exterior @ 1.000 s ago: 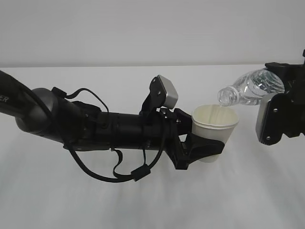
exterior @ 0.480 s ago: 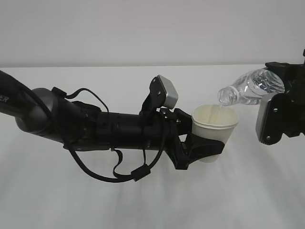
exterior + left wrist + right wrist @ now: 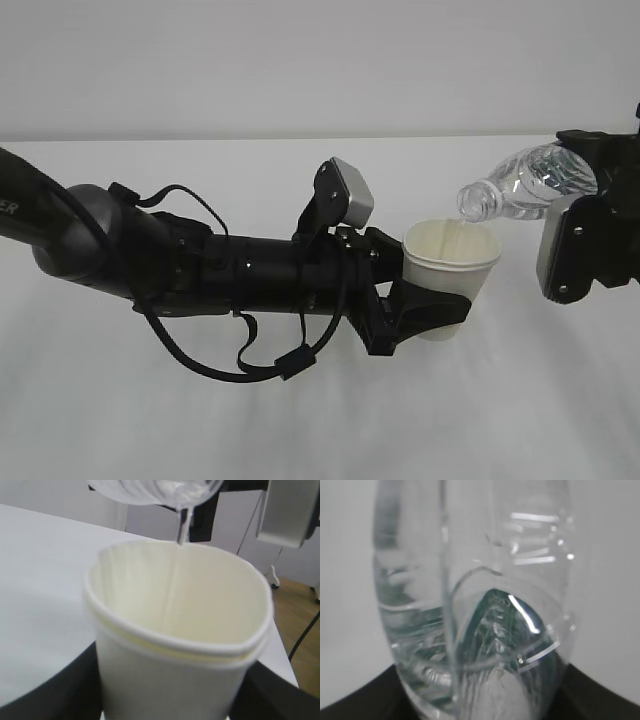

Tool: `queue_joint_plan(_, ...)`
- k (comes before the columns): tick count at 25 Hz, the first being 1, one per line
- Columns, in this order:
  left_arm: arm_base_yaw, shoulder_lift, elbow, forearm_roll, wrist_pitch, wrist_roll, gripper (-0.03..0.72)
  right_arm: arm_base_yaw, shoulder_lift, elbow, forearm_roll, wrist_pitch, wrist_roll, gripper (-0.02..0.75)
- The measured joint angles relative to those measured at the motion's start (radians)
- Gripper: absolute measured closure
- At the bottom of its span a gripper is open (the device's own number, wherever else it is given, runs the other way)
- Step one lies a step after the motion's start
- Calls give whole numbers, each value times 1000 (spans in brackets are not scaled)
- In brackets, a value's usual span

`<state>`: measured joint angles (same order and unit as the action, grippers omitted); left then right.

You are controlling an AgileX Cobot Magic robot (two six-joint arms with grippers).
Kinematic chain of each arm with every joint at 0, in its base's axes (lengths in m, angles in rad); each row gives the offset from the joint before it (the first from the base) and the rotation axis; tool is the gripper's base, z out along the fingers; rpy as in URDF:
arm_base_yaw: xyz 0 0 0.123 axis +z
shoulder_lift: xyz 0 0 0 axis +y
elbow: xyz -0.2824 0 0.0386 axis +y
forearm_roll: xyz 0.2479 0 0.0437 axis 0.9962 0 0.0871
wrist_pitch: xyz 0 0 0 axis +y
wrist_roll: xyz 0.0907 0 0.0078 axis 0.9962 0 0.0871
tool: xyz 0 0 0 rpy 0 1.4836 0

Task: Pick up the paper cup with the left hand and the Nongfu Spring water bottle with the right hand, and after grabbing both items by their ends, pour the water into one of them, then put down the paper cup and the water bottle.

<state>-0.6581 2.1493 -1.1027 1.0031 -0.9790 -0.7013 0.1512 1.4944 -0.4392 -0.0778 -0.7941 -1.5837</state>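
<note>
Tilted bottle [image 3: 525,183] – thin water [image 3: 183,526] stream entering paper cup [image 3: 450,268].

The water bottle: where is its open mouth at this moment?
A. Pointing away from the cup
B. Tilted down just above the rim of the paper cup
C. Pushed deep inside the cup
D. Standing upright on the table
B. The water bottle, held by the right gripper, tips its mouth just over the paper cup in the left gripper, and a thin stream of water falls in.
</note>
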Motion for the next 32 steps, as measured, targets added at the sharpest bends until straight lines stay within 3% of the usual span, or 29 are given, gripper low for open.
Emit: queue_joint_plan(32,0,0,0,0,0,0,214,0,0,0,0,-8,-3,328)
